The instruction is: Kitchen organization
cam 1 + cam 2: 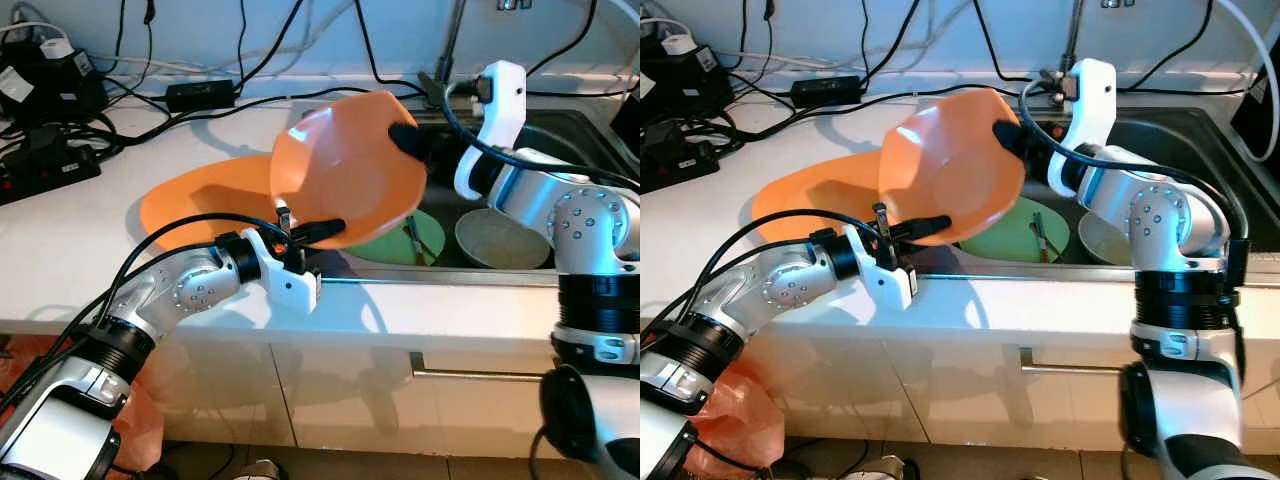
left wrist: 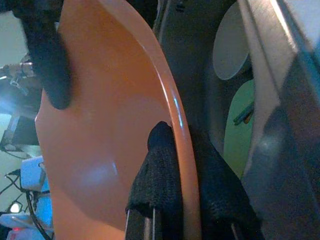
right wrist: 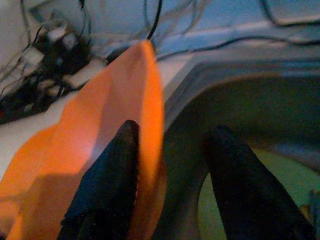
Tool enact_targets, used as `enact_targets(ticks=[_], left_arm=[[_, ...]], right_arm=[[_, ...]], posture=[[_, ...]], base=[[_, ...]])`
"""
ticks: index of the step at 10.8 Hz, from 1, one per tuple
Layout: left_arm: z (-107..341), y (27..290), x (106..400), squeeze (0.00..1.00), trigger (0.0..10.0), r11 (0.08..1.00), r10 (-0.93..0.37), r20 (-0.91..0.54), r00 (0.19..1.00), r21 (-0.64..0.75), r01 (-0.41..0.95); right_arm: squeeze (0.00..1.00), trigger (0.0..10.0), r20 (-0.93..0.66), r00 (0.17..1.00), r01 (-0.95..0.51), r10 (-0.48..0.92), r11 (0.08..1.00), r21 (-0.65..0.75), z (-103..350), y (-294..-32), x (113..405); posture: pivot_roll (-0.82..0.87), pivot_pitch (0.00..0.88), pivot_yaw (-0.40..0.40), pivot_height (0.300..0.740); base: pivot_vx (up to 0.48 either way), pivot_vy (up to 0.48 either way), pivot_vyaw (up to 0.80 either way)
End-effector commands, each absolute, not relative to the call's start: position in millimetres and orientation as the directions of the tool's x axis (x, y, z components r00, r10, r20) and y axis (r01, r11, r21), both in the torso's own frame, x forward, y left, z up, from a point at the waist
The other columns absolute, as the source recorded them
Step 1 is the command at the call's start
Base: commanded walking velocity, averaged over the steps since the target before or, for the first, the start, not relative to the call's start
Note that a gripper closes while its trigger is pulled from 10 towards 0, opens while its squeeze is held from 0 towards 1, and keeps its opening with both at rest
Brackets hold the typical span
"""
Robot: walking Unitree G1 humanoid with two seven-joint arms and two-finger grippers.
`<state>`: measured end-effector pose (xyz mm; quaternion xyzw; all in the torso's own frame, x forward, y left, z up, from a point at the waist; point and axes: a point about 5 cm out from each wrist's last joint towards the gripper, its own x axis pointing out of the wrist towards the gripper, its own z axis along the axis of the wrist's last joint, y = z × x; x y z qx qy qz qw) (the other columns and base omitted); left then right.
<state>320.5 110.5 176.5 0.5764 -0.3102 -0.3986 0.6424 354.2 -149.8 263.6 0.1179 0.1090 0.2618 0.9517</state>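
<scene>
Far left on my white surface there's a mess of black power strips and adapters with cables running along the wall. Next over, a flat orange plastic plate lies on the surface. My left tool is pinched shut on the lower rim of a big orange plastic bowl, one finger inside and one outside. The bowl is tipped up on edge, up in the air over the sink's front-left corner. My right tool has the bowl's upper rim between its fingers, but they're spread: one lies on the inside, the other stands clear of the outside. Down in the steel sink sit a green plate with some utensils on it and a grey bowl, which looks empty.
</scene>
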Motion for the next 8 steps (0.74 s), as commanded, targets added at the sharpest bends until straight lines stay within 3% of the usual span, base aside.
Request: enact_targets(ticks=[1,3,8], left_arm=[[190,113,321,0.00,0.0,0.059,-0.875,0.000,0.485,0.993,0.106],[189,112,320,0.00,0.0,0.057,-0.879,0.000,0.477,0.993,0.105],[188,110,316,0.00,0.0,0.063,-0.889,0.010,0.459,0.993,0.100]], right_arm=[[0.00,0.0,-0.214,0.824,-0.463,0.525,0.841,0.280,252,-155,352],[0.00,0.0,-0.300,0.729,-0.573,0.615,0.788,0.225,243,-161,344],[0.00,0.0,-0.356,0.682,-0.609,0.640,0.765,0.209,232,-169,343]], posture=[[0.09,0.061,0.042,0.740],[0.09,0.058,0.039,0.740],[0.09,0.058,0.033,0.740]], base=[[0.000,0.000,0.00],[0.000,0.000,0.00],[0.000,0.000,0.00]])
